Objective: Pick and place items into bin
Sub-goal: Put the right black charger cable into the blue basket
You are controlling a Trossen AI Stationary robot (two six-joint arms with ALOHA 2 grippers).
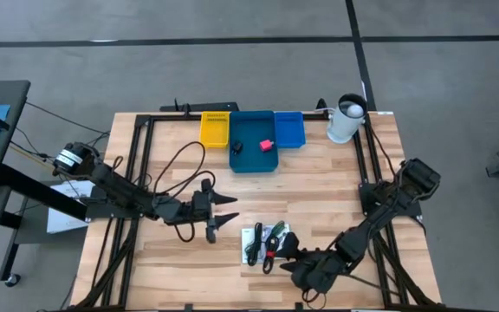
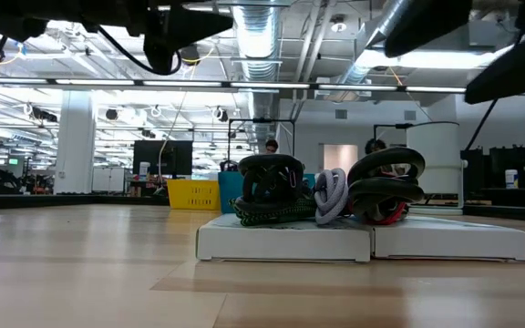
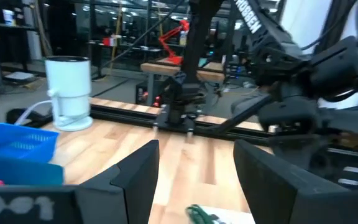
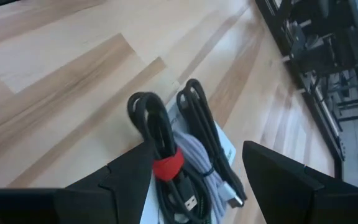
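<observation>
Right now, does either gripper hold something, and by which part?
Nothing is held. The left gripper and the right gripper are open; the right one hovers over the cables.

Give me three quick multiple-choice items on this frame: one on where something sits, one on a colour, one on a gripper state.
1. Where does the pink block lie?
A. in the teal bin
B. in the yellow bin
C. on the white cards

2. What colour is the band around the black cable coil nearest the right gripper?
A. green
B. red
C. yellow

3. How do the right gripper's fingers stand?
A. shut on a cable
B. shut on nothing
C. open, holding nothing

Key:
1. A: the high view shows the pink block inside the teal bin, between the yellow bin and the blue bin.
2. B: the right wrist view shows a red band around the black cable coil, which lies on the white cards.
3. C: the right gripper has its fingers spread apart over the cables, with nothing between them.
</observation>
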